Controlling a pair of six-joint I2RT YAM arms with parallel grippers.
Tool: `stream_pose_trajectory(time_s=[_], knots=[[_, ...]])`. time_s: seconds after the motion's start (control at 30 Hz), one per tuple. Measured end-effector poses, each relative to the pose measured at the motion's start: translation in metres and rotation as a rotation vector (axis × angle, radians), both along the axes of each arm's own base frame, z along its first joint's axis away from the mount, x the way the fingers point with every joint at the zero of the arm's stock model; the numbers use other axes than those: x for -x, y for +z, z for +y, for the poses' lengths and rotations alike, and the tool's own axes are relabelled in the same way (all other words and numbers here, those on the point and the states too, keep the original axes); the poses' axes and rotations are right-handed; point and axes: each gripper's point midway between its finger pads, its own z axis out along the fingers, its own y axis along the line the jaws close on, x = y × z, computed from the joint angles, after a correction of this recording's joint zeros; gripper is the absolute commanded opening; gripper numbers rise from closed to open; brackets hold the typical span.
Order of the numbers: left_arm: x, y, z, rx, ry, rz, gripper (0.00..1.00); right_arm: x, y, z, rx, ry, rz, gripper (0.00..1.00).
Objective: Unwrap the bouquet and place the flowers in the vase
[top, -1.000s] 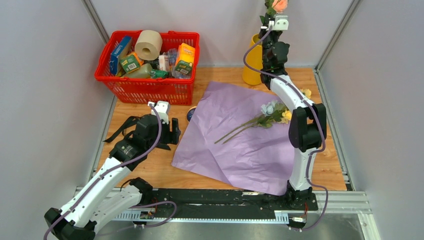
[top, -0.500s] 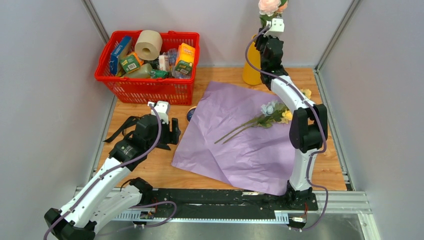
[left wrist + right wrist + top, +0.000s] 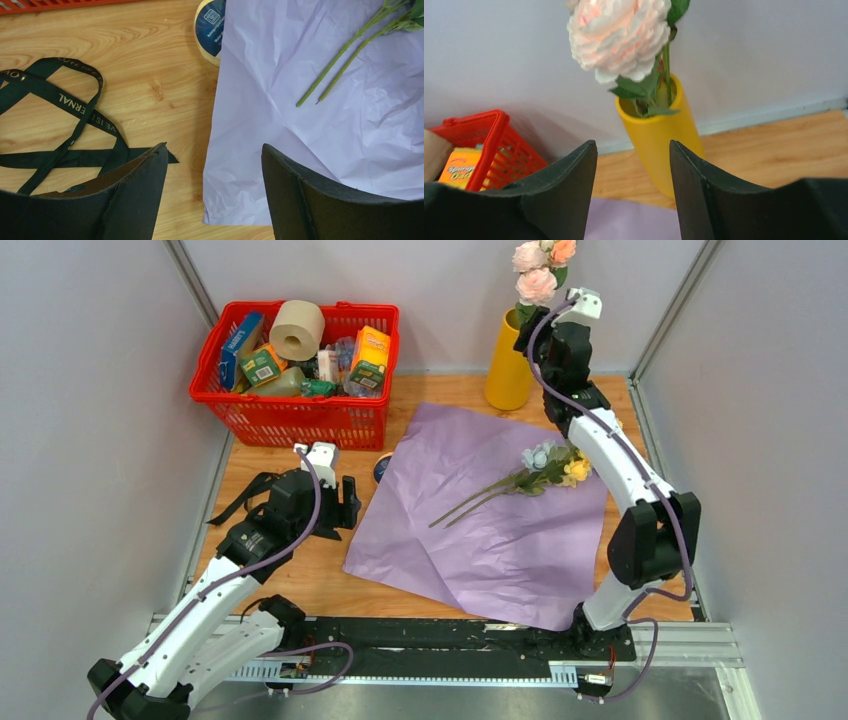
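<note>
The bouquet lies unwrapped: its lilac paper [image 3: 480, 540] is spread flat on the table, and the black ribbon [image 3: 243, 496] lies loose to its left. Pink flowers [image 3: 535, 280] stand in the yellow vase [image 3: 507, 375] at the back. More flowers [image 3: 548, 466], pale blue and yellow, lie on the paper with their stems [image 3: 340, 70] pointing left. My right gripper [image 3: 528, 335] hangs open just right of the vase [image 3: 659, 130], level with its top, below a pink bloom [image 3: 619, 35]. My left gripper [image 3: 345, 505] is open over the paper's left edge [image 3: 220, 165], holding nothing.
A red basket [image 3: 300, 415] of groceries with a beige paper roll [image 3: 297, 328] stands at the back left. A small tape roll [image 3: 383, 470] sits at the paper's left edge. Grey walls close in on both sides and behind the vase.
My right gripper has opened and let go of the pink flower, which now stands in the vase. The right arm has come lower. The left arm has not moved.
</note>
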Motion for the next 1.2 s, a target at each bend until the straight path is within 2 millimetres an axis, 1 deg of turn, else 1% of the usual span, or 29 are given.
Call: stream_pose_trajectory(time_s=[0.17,0.23,0.3,0.33,0.4,0.57,0.63,0.77,0.87,0.97,1.1,1.2], knots=[[0.000,0.000,0.000,0.000,0.000,0.000,0.77,0.040,-0.010,0.008,-0.162,0.062,0.085,0.54],[0.000,0.000,0.000,0.000,0.001,0.000,0.77,0.061,-0.024,0.012,-0.232,0.089,0.131,0.50],[0.000,0.000,0.000,0.000,0.000,0.000,0.77,0.080,-0.042,0.016,-0.306,0.103,0.183,0.48],[0.000,0.000,0.000,0.000,0.000,-0.001,0.77,0.089,-0.054,0.018,-0.350,0.106,0.211,0.47],[0.000,0.000,0.000,0.001,0.000,-0.001,0.77,0.106,-0.084,0.021,-0.424,0.099,0.293,0.47],[0.000,0.000,0.000,0.001,0.000,-0.002,0.77,0.135,-0.164,0.028,-0.527,0.058,0.510,0.47],[0.000,0.000,0.000,0.001,0.001,-0.002,0.77,0.147,-0.191,0.030,-0.560,0.029,0.588,0.47],[0.000,0.000,0.001,-0.002,0.005,-0.003,0.77,0.160,-0.223,0.039,-0.621,-0.018,0.691,0.47],[0.000,0.001,0.001,-0.003,0.007,-0.004,0.77,0.163,-0.242,0.049,-0.643,-0.037,0.747,0.42],[0.000,0.001,0.001,-0.002,0.007,-0.005,0.77,0.170,-0.264,0.058,-0.655,-0.065,0.813,0.40],[0.000,0.001,0.001,-0.002,0.007,-0.005,0.77,0.184,-0.286,0.058,-0.660,-0.114,0.866,0.38],[0.000,0.001,0.001,-0.002,0.007,-0.004,0.77,0.191,-0.298,0.052,-0.655,-0.167,0.882,0.37]])
